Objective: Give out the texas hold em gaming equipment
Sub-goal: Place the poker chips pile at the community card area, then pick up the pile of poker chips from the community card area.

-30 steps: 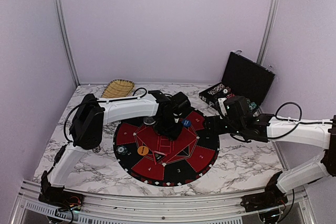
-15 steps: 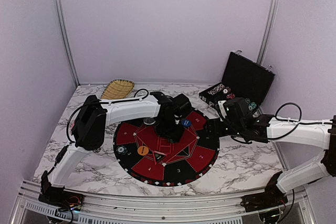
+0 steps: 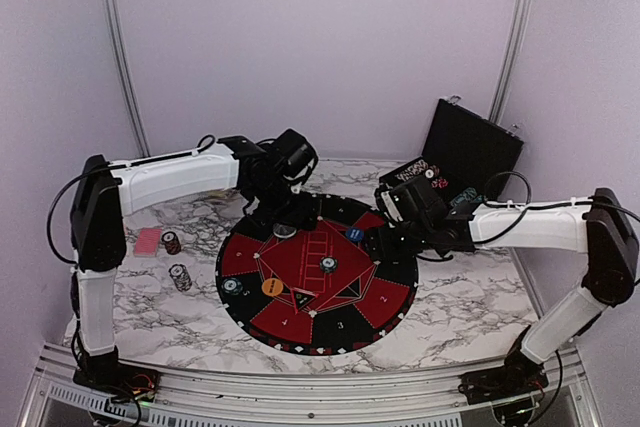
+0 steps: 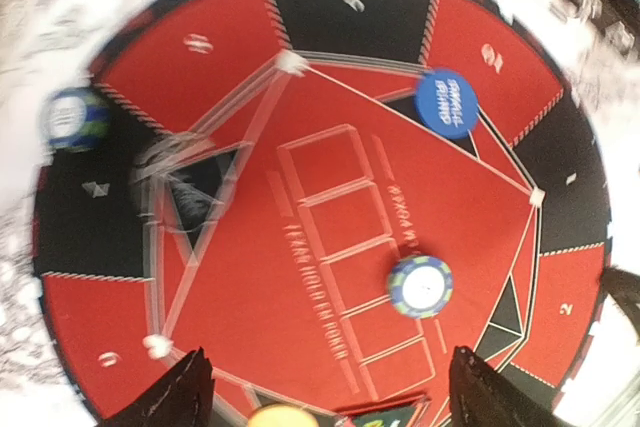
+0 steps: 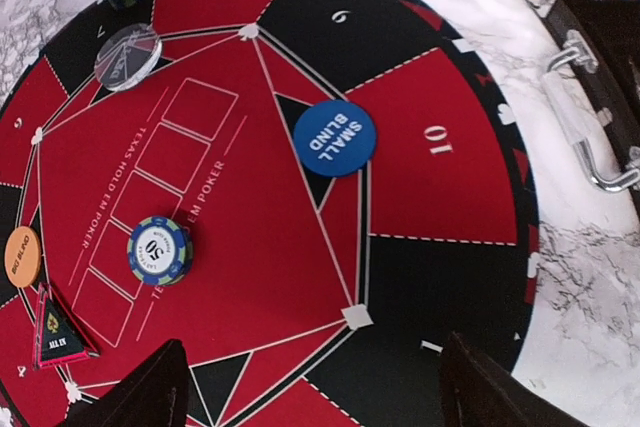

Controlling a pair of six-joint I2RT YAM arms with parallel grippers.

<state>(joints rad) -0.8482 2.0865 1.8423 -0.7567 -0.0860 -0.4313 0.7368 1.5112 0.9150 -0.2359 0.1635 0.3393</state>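
Observation:
A blue-and-green-edged poker chip stack (image 3: pixel 328 266) (image 4: pixel 420 286) (image 5: pixel 160 249) stands alone at the middle of the round red-and-black mat (image 3: pixel 385 297). Around it on the mat lie a blue disc (image 3: pixel 354 235) (image 5: pixel 335 138), an orange disc (image 3: pixel 271 287) (image 5: pixel 22 256), a clear disc (image 3: pixel 285 231) (image 4: pixel 180 162) and another chip stack (image 3: pixel 232 286). Left of the mat are two more chip stacks (image 3: pixel 172 243) (image 3: pixel 180 276) and a pink card (image 3: pixel 148 241). My left gripper (image 3: pixel 283 215) (image 4: pixel 330 397) hangs open over the mat's back-left edge, holding nothing. Over the mat's right side, my right gripper (image 3: pixel 383 244) (image 5: pixel 315 397) is open and empty too.
An open black case (image 3: pixel 470 152) holding more chips stands at the back right, its latch (image 5: pixel 590 137) close to the mat's rim. A small "ALL IN" triangle marker (image 5: pixel 58 329) lies near the orange disc. Marble tabletop (image 3: pixel 470 307) surrounds the mat.
My left gripper opened, left the chip stack at the mat's middle, and pulled up and back to the left. The right gripper shifted slightly left and back.

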